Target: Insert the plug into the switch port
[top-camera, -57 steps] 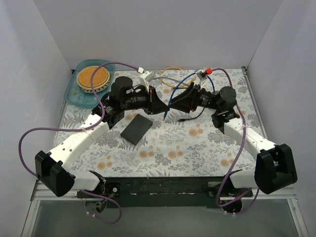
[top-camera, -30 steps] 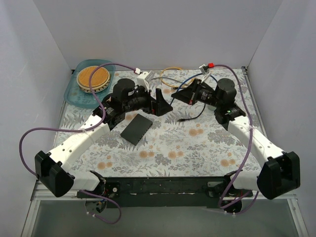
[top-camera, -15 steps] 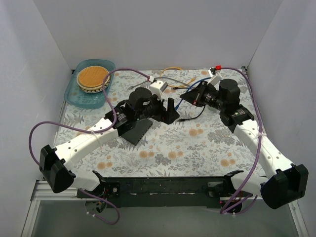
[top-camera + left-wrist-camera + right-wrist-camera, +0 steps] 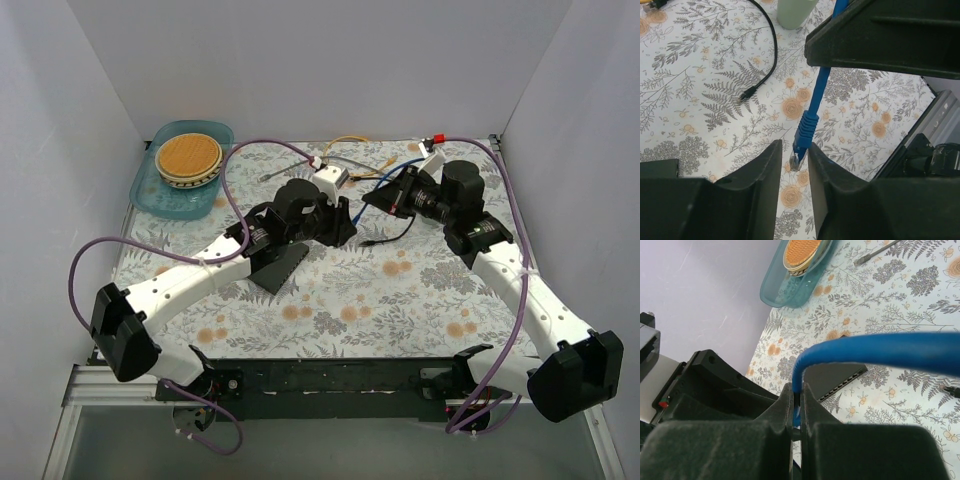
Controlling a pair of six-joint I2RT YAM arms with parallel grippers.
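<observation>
The blue cable [image 4: 821, 85] ends in a blue-booted plug [image 4: 802, 134] with a clear tip. It hangs between the fingertips of my left gripper [image 4: 795, 150]. The jaws have closed in on it: the right finger presses the boot, and a thin slit shows at the left one. My right gripper [image 4: 797, 395] is shut on the same blue cable [image 4: 880, 347] a little further up. In the top view the left gripper [image 4: 338, 222] and right gripper [image 4: 385, 195] meet mid-table, above the cloth. The switch [image 4: 277, 265], a flat black box, lies partly under the left arm. Its sockets [image 4: 840, 385] show along one edge.
A teal tray [image 4: 150, 190] holding a wooden-lidded bowl [image 4: 187, 157] sits at the back left. A loose black cable [image 4: 771, 55] with its plug lies on the floral cloth by the grippers. Orange and grey cables [image 4: 346, 143] lie at the back. White walls close in three sides.
My left arm swung right to the blue cable, and its jaws went from wide open to narrow around the plug. The right arm drew back slightly, still holding the cable.
</observation>
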